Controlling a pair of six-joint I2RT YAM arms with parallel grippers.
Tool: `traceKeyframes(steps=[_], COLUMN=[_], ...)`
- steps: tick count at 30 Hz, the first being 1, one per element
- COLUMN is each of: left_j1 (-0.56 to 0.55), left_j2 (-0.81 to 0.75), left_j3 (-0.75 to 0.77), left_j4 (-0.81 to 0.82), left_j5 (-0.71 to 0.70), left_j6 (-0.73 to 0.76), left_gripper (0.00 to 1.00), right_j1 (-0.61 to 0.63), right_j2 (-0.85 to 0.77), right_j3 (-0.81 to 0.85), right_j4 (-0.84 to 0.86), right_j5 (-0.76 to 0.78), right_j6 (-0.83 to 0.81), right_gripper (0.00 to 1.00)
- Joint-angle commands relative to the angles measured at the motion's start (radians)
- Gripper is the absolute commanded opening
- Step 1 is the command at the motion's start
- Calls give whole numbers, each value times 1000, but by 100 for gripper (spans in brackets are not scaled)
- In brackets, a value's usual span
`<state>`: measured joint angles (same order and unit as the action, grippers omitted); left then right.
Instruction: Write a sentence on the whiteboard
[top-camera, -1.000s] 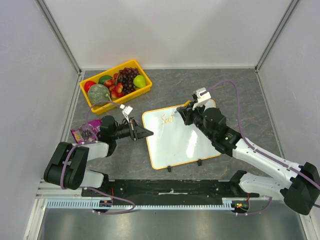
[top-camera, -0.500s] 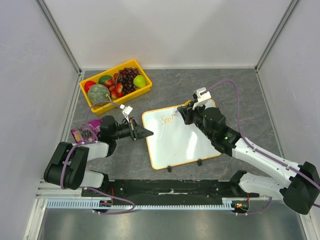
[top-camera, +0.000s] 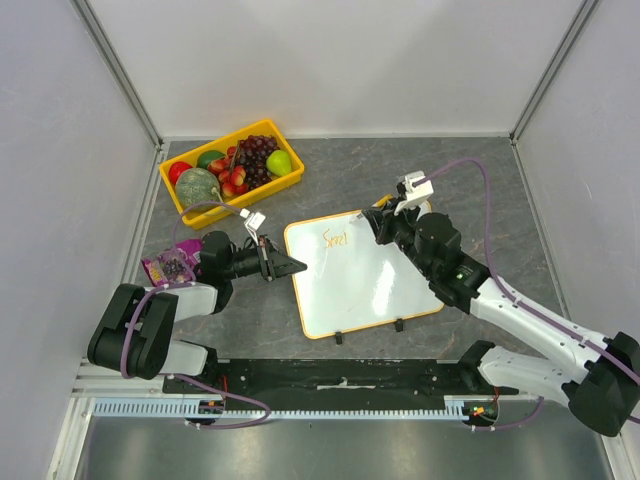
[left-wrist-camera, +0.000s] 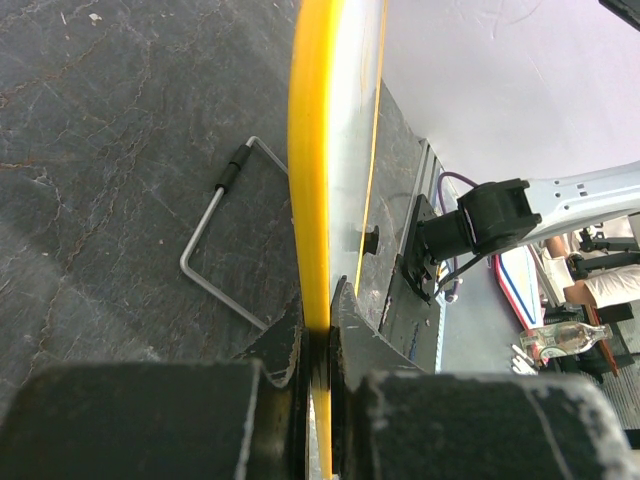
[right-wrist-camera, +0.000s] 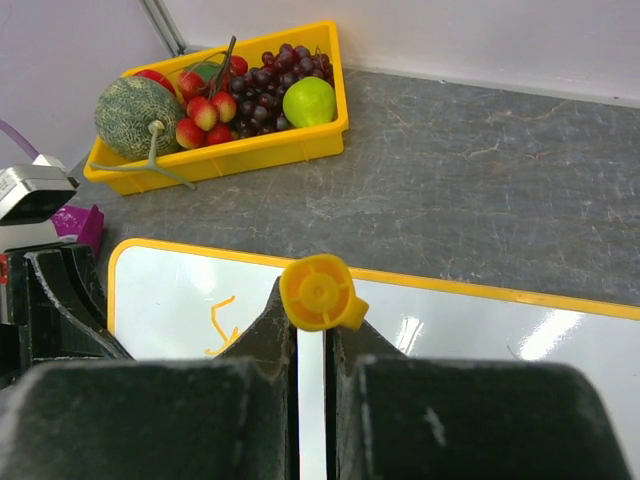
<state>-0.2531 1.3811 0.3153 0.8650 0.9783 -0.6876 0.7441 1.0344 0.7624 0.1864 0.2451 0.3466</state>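
The whiteboard stands at a slant on the grey table, white with an orange-yellow rim. A short orange word, the start of the sentence, sits at its top left corner. My left gripper is shut on the board's left rim, which shows as a yellow strip between the jaws. My right gripper is over the board's top edge, to the right of the writing, shut on an orange marker seen end-on. The board and a few orange strokes show below it.
A yellow fruit crate with melon, grapes, strawberries and a green apple stands at the back left; it also shows in the right wrist view. A purple packet lies by the left arm. A bent wire stand lies beside the board's rim.
My right gripper has moved right and slightly back with the marker, away from the written word. The left gripper and the board have not moved.
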Motion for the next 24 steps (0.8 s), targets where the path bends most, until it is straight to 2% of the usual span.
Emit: traceKeyframes(steps=[1,24], left_j1=[-21,-21], left_j2=[22,22], left_j3=[-12,-12], left_j4=[-69,-69], left_j5=[-9,-9], left_j6=[178,178], left_gripper=[2,2], right_j1=[-9,-15], right_j2=[23,-19], right_j3=[26,-81], right_j4=[31,-25], right_j5=[19,-47], right_j6=[0,17], right_gripper=[0,0])
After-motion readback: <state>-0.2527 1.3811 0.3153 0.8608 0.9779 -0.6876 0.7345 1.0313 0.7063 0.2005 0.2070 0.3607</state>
